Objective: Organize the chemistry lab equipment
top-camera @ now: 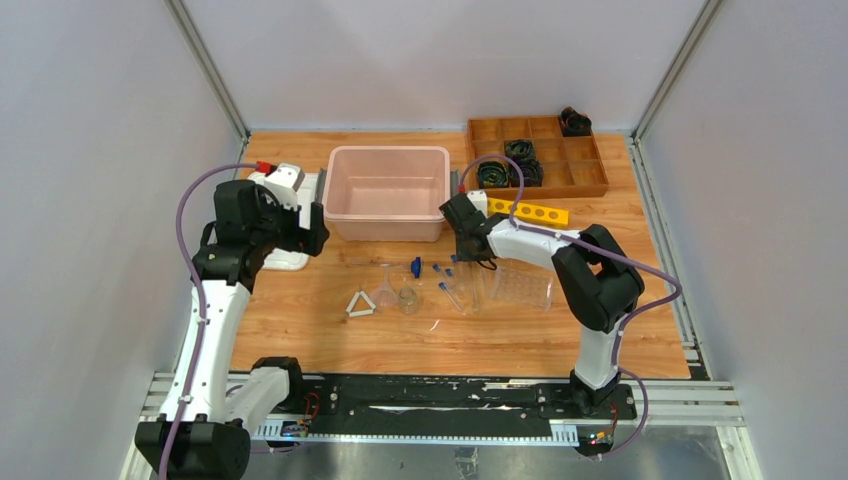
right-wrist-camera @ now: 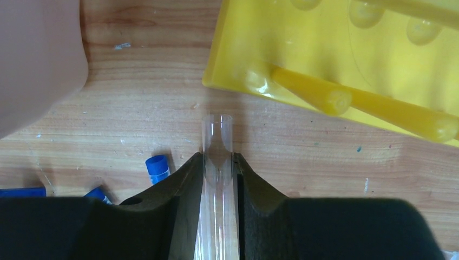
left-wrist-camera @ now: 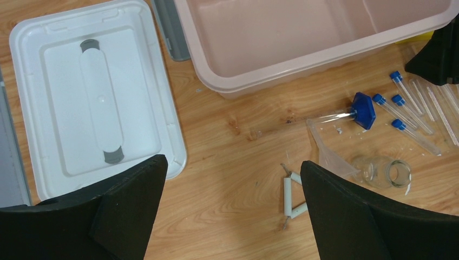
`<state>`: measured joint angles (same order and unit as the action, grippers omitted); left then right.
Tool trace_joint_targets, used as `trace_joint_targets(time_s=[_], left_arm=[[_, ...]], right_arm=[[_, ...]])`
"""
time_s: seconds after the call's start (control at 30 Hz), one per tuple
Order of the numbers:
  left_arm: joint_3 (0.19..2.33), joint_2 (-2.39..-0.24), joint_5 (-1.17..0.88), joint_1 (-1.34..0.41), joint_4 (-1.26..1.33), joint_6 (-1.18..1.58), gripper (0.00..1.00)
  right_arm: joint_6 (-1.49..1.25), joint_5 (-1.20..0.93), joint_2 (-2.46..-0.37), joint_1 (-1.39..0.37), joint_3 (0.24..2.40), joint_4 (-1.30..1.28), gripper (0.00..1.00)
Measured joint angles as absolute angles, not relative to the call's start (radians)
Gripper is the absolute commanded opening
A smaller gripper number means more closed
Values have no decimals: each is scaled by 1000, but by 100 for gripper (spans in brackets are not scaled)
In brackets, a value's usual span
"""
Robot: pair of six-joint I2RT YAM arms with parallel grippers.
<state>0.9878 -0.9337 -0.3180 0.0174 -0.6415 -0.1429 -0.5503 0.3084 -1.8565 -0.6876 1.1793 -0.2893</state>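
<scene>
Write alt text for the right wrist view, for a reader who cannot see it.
The right gripper pinches a clear, open-ended tube between its black fingers, wooden table behind it. Just beyond the tube's mouth lies a yellow plastic rack; a pink bin's corner fills the upper left, and blue tube caps show at lower left.

Wooden table (top-camera: 300,335) with pink bin (top-camera: 390,226), capped tubes (left-wrist-camera: 403,111), white triangle (top-camera: 360,305)

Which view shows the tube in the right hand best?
Right wrist: the tube stands mid-frame, pinched by the right hand. From the top it cannot be made out at the hand; the left wrist view misses it.
</scene>
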Motion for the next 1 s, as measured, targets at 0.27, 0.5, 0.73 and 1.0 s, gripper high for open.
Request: trace_joint_targets(time_s=[0.27,0.5,0.73,1.0], left_arm=[[1008,-933,-354,17,-660,-146,100],[1037,-928,-392,17,-673,-137,100],[1080,-926,-414,17,-702,-122,100],[1145,-925,-493,17,-734,-115,100]], right_arm=[[-578,321,-1860,-692,1187,-309,24],[-600,324,-1840,-694,1171,-318,7],[-623,322,-1670,-703,1117,-345,1],[-662,336,-1382,-773,1094,-362,0]])
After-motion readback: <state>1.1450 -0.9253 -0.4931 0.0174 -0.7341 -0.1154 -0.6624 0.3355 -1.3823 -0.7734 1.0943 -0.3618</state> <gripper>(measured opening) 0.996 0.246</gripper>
